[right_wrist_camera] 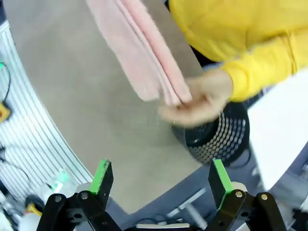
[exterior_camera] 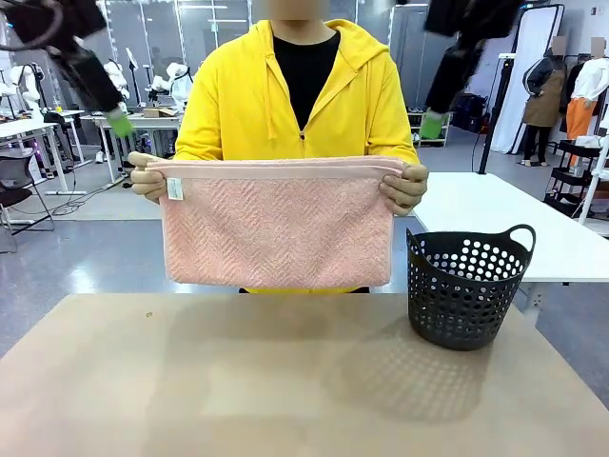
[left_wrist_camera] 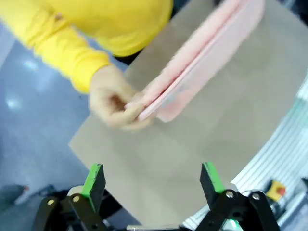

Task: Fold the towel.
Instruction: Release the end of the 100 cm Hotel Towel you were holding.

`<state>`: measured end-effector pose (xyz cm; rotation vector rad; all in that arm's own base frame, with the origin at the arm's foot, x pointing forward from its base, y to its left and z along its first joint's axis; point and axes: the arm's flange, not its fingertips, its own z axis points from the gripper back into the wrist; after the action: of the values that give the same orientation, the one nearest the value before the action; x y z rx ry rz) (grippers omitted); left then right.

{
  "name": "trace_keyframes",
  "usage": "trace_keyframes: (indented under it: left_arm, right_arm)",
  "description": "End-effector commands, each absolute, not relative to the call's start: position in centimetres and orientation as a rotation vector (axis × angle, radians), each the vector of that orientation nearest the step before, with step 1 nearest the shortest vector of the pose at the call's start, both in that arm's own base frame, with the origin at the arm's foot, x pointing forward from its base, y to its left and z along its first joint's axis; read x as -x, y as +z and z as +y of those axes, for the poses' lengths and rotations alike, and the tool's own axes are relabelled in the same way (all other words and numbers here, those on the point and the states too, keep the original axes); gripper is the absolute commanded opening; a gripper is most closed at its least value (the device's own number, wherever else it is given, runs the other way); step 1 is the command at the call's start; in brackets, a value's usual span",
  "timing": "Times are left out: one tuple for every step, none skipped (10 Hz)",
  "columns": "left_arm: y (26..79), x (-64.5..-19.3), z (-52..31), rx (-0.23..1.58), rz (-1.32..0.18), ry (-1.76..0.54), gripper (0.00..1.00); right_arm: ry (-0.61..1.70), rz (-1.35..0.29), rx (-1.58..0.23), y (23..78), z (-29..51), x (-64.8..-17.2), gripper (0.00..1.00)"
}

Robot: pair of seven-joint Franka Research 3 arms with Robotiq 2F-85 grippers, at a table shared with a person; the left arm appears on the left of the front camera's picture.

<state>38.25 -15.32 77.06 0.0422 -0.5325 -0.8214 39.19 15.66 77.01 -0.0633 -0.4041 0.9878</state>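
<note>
The salmon-pink terry towel with the herringbone weave [exterior_camera: 276,228] hangs doubled over in the air, off to one side of the dark perforated plastic basket with loop handles [exterior_camera: 466,286]. It is higher than the basket's rim and not touching it. A person in a yellow hooded jacket holds it taut by the top corners. One hand [exterior_camera: 404,188] has the corner nearer the basket. The other hand [exterior_camera: 147,178] has the corner farther from it, right by the small white label [exterior_camera: 174,188]. The towel's lower edge hangs clear of the tan tabletop [exterior_camera: 238,390] that the basket stands on.

Both arms are raised well above the basket. The left gripper [left_wrist_camera: 151,180] has its green-padded jaws spread wide with nothing between them. The right gripper [right_wrist_camera: 161,178] is just as wide and empty, looking down past the person's hand at the basket.

To my eye the towel is light and limp, and it will sag wherever nothing supports it. The terry should grip well on the pads, and nothing here can break. The doubled layers could slide apart, though. I'd pinch through every layer at the plain hem band, one top corner per gripper, with the right taking the corner nearer the basket. A pinch mid-cloth would likely just bunch it.
</note>
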Motion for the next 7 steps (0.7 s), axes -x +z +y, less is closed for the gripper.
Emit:
trace_keyframes:
  left_arm:
    - [75.7, -36.0, -12.3, -0.067, -0.607, -0.606, 1.0]
    - [75.6, -35.2, -11.1, -0.057, -0.637, -0.568, 1.0]
    - [75.3, -34.7, -10.5, -0.052, -0.652, -0.537, 1.0]
    - [75.2, -34.6, -10.3, -0.054, -0.663, -0.532, 1.0]
    - [75.2, -34.6, -10.3, -0.051, -0.69, -0.517, 1.0]
    - [75.0, -34.5, -10.4, -0.08, -0.69, -0.549, 1.0]
    - [76.1, -34.7, -9.5, -0.024, -0.649, -0.539, 1.0]
  right_arm:
    - [0.731, -0.476, 0.073, 76.2, 13.4, -37.2, 1.0]
    - [0.671, -0.507, 0.063, 75.9, 12.4, -36.4, 1.0]
    - [0.643, -0.517, 0.047, 75.4, 12.0, -36.2, 1.0]
    - [0.622, -0.528, 0.029, 75.1, 11.7, -36.3, 1.0]
    - [0.592, -0.534, 0.023, 74.9, 11.5, -36.5, 1.0]
    - [0.606, -0.523, 0.014, 74.4, 11.6, -36.7, 1.0]
    - [0.629, -0.507, 0.03, 76.1, 11.1, -36.6, 1.0]
